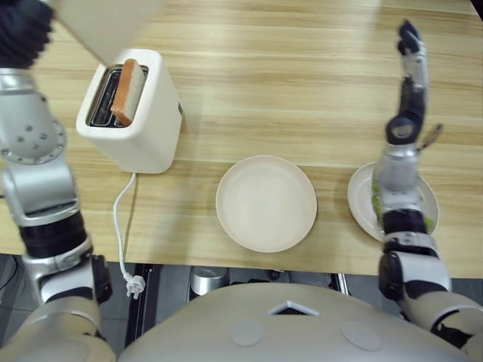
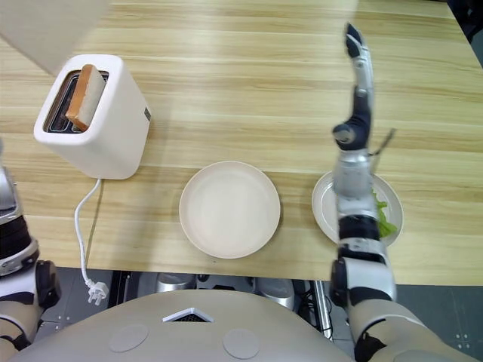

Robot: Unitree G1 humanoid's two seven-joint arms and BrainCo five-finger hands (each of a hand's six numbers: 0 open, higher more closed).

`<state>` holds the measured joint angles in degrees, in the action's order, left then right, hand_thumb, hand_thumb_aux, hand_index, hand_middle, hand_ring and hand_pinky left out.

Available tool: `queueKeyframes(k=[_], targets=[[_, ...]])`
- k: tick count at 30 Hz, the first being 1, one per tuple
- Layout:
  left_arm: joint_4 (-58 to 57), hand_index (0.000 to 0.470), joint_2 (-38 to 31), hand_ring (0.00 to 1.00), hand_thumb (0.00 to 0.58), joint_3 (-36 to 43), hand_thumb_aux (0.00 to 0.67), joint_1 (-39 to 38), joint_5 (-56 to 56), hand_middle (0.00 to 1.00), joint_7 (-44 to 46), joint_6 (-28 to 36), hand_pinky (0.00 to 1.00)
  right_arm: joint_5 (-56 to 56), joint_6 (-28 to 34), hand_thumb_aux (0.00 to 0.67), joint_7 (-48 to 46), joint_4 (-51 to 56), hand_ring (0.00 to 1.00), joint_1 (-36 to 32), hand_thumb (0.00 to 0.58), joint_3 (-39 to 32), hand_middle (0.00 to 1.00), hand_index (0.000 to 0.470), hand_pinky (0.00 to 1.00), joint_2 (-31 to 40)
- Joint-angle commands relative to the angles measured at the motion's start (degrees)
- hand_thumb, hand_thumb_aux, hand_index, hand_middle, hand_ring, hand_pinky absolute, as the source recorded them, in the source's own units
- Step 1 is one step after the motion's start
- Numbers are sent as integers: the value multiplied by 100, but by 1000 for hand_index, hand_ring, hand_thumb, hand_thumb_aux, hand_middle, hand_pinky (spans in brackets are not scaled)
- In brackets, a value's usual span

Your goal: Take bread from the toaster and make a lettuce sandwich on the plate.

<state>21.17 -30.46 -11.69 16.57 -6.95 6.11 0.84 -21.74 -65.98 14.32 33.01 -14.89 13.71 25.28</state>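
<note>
Bread (image 1: 128, 90) stands in toaster (image 1: 143, 132), tabletop (image 1: 302, 90) L; plate (image 1: 266, 202) centre, bare. R hand (image 1: 412, 64) raised, fingers straight, holding nothing, forearm over dish (image 2: 323, 200) of lettuce (image 2: 386, 217). Risks: forearm sweeps dish off near edge; slanted pull on bread tips toaster.

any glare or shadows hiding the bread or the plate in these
Left eye view: even light, no glare on the empty plate; the bread stands clear in the toaster, and a pale shape crosses the corner behind it. Right eye view: same soft light, only a faint shadow at the toaster's base.
</note>
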Motion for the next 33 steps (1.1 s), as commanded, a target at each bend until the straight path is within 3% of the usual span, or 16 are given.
queueKeyframes(k=[1,8,11,19,26,33], targets=[[-184,460,241,1000,580,679,670,-494,980,1000,1135,186,1000,-821,342,0,675,211,0,545,0,551,0,0,0,769],[-557,460,668,1000,580,1970,670,-1603,1211,1000,2118,237,1000,-2356,791,0,2368,1237,0,1733,0,70,0,0,0,2122],[-720,460,766,1000,580,2307,670,-1877,1093,1000,2242,242,1000,-2664,963,0,2975,1520,0,1888,0,-249,0,0,0,2397],[-1444,460,823,1000,580,2851,670,-1993,80,1000,1891,-53,1000,-3583,1730,0,4295,2353,0,1566,0,-1729,0,0,0,2629],[-2128,460,722,1000,580,3240,670,-1840,-1226,1000,1280,-475,1000,-4151,2279,0,4616,2905,0,984,0,-3091,0,0,0,2593],[-2343,460,608,1000,580,3432,670,-1827,-1885,1000,1092,-636,1000,-4126,2455,0,4876,3208,0,712,0,-3827,0,0,0,2619]])
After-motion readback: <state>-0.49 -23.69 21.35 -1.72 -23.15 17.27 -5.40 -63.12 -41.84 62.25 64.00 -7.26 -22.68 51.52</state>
